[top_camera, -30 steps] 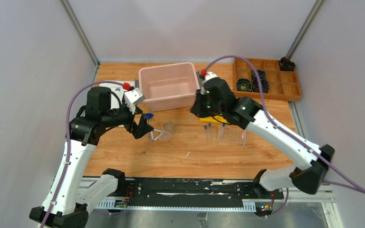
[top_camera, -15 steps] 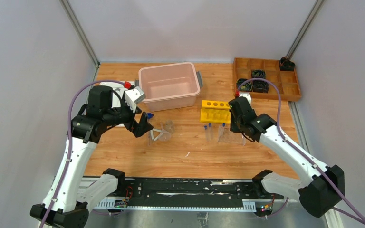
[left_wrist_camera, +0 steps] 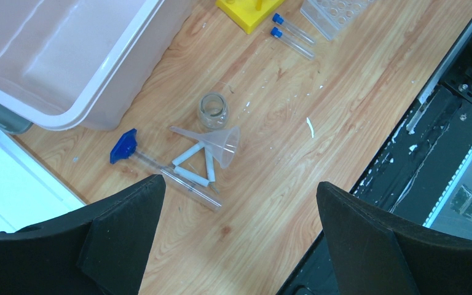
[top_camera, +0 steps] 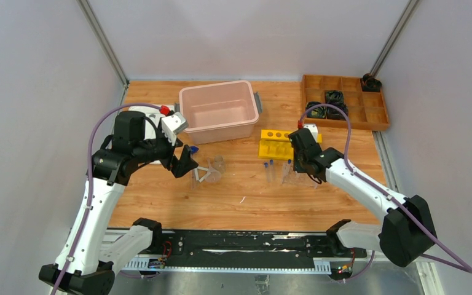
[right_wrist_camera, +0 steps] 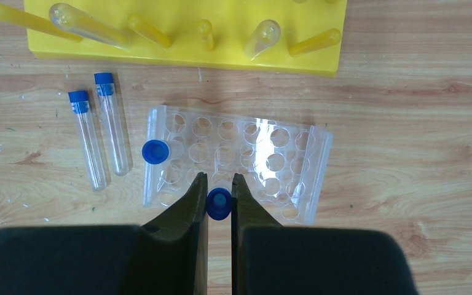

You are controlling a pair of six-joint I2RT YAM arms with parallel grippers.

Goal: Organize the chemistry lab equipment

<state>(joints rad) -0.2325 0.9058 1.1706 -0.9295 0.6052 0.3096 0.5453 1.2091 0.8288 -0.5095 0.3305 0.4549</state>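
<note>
The left fingers (left_wrist_camera: 123, 227) hang spread wide, holding nothing, above the funnel (left_wrist_camera: 218, 142), small beaker (left_wrist_camera: 212, 109) and blue-handled rod (left_wrist_camera: 172, 178) on the bench (left_wrist_camera: 283, 184) beside the pink tub (left_wrist_camera: 67, 55). Further right, two capped tubes (right_wrist_camera: 101, 138) lie just beside the clear rack (right_wrist_camera: 264, 160), near the yellow rack (right_wrist_camera: 184, 37). The right fingers (right_wrist_camera: 196, 200) pinch a blue-capped tube (right_wrist_camera: 219, 203) over the clear rack's near edge.

bin (top_camera: 218, 110): rear middle of the tabletop (top_camera: 252, 203)
compartment tray (top_camera: 369, 127): rear right corner, ring-shaped parts (top_camera: 316, 110) in it
six-hole tube rack (top_camera: 275, 144): right of the bin's front
many-hole rack (right_wrist_camera: 239, 163): just before the six-hole tube rack
two tubes (right_wrist_camera: 114, 132): side by side, just left of the many-hole rack
beaker (left_wrist_camera: 212, 109), funnel (left_wrist_camera: 218, 142), rod (left_wrist_camera: 172, 178): bunched before the bin, left of the two tubes
held tube (right_wrist_camera: 219, 203): between the fingers of the right end effector (right_wrist_camera: 219, 179), over the many-hole rack's near edge
</note>
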